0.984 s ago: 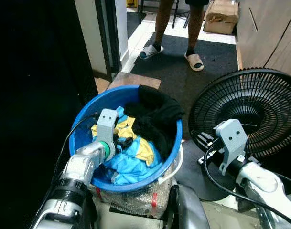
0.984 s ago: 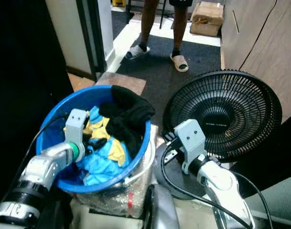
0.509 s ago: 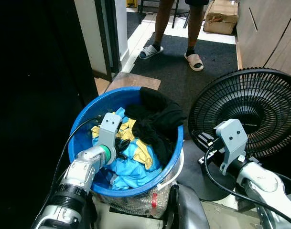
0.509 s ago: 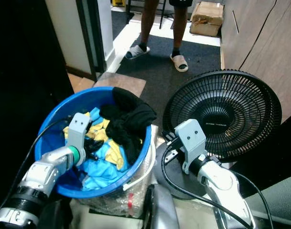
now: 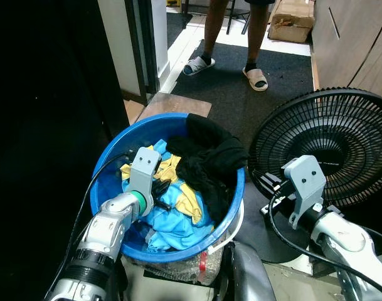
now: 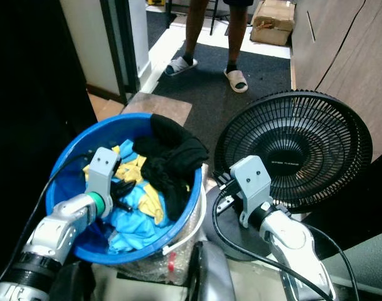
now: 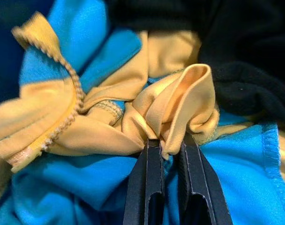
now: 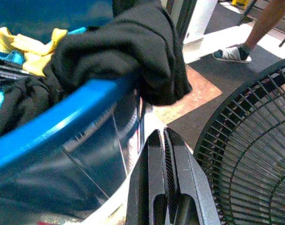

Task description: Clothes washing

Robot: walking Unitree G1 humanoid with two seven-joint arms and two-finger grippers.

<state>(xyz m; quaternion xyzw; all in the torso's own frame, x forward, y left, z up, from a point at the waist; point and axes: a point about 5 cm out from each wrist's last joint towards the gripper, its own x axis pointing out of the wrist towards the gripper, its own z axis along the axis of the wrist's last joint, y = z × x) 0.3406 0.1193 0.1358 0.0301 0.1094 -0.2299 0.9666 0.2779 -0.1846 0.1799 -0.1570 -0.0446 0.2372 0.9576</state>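
Observation:
A blue basin (image 5: 157, 119) sits right in front of me, full of clothes. A black garment (image 5: 209, 160) is draped over its far right rim. Blue and yellow clothes (image 5: 178, 210) lie beneath it. My left gripper (image 7: 168, 149) is inside the basin, shut on a fold of yellow cloth (image 7: 172, 101), with blue fabric (image 7: 72, 183) below it. My right gripper (image 8: 164, 140) is shut with nothing in it. It hangs just outside the basin's blue wall (image 8: 62, 122), near the overhanging black garment (image 8: 133, 51).
A black floor fan (image 5: 322, 150) stands close on the right, by my right arm. A person in slippers (image 5: 256, 78) stands on the dark mat ahead, with a cardboard box (image 5: 291, 28) behind. A dark doorway lies to the left and wooden panels to the right.
My left gripper has moved a little among the clothes, and the basin has shifted slightly to the right. The right arm has stayed still.

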